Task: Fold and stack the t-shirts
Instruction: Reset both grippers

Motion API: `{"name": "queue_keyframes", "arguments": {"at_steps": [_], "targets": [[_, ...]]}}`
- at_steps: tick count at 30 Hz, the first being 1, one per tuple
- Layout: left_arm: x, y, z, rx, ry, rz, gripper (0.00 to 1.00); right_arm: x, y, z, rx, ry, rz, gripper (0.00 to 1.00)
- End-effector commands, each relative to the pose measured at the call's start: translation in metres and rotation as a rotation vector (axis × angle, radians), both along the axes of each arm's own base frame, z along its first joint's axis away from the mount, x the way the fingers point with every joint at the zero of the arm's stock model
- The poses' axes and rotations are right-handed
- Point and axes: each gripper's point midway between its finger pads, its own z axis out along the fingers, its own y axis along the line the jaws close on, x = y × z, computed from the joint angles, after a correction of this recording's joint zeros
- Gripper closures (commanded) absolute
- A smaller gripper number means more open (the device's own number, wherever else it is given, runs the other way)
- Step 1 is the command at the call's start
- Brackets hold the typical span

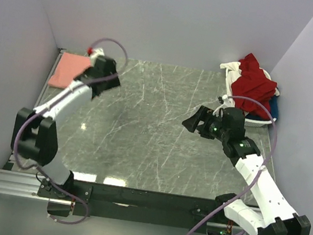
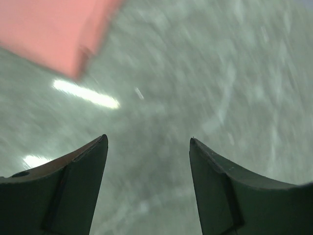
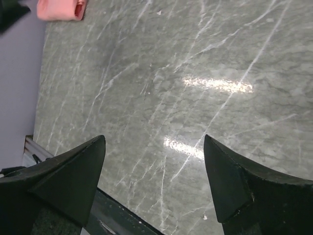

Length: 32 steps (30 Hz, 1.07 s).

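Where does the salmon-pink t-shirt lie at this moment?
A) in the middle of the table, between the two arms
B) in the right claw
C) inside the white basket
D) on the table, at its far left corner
D: the salmon-pink t-shirt lies flat on the table at its far left corner, far from the white basket on the right, which holds a dark red t-shirt.

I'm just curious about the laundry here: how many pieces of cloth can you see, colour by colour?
Salmon-pink shirt, folded on the table: 1
Dark red cloth, in the basket: 1
White cloth, same basket: 1
Blue cloth, same basket: 1
Total: 4 in view; the pile may hide more.
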Motion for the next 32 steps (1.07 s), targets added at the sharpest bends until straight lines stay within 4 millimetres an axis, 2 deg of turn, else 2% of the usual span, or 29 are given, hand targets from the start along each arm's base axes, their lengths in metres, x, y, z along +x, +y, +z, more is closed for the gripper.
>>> {"name": "queue_keyframes", "arguments": {"at_steps": [1,2,3,4,5,6,8,9,11,12,13,17,21,28,32], "targets": [[-0.036,-0.068,0.017,-0.113,-0.086,-0.148,0.27,0.004,-0.013,0.022,-0.015,-0.059,-0.071,0.12],[-0.047,-0.082,0.012,-0.114,-0.08,-0.183,0.27,0.001,-0.016,0.025,-0.016,-0.071,-0.077,0.12],[-0.062,-0.091,-0.004,-0.109,-0.046,-0.206,0.27,0.0,-0.017,0.023,-0.018,-0.069,-0.085,0.11],[-0.079,-0.116,0.0,-0.116,-0.054,-0.267,0.27,0.0,-0.02,0.023,-0.018,-0.075,-0.103,0.11],[-0.089,-0.124,-0.004,-0.116,-0.049,-0.286,0.26,0.0,-0.022,0.025,-0.009,-0.086,-0.121,0.11],[-0.109,-0.14,-0.01,-0.124,-0.038,-0.333,0.26,-0.001,-0.023,0.021,-0.009,-0.082,-0.129,0.11],[-0.125,-0.152,-0.012,-0.154,-0.043,-0.365,0.25,0.0,-0.025,0.02,-0.002,-0.088,-0.147,0.11],[-0.136,-0.156,-0.023,-0.168,-0.024,-0.379,0.25,-0.001,-0.025,0.017,-0.003,-0.083,-0.149,0.11],[-0.152,-0.174,-0.015,-0.214,-0.056,-0.443,0.25,0.0,-0.026,0.015,-0.008,-0.085,-0.153,0.11],[-0.16,-0.177,-0.022,-0.216,-0.045,-0.462,0.25,0.0,-0.028,0.013,-0.011,-0.081,-0.161,0.11],[-0.167,-0.182,-0.021,-0.219,-0.05,-0.481,0.25,0.001,-0.03,0.011,-0.015,-0.08,-0.176,0.11],[-0.177,-0.187,-0.025,-0.219,-0.048,-0.51,0.23,0.005,-0.04,0.007,-0.04,-0.111,-0.228,0.1],[-0.183,-0.196,-0.019,-0.275,-0.079,-0.559,0.23,0.005,-0.048,0.009,-0.069,-0.133,-0.253,0.1],[-0.185,-0.191,-0.002,-0.285,-0.127,-0.565,0.23,0.003,-0.049,0.017,-0.058,-0.161,-0.258,0.09],[-0.189,-0.19,0.015,-0.306,-0.148,-0.579,0.22,0.002,-0.052,0.024,-0.039,-0.187,-0.284,0.09]]}}
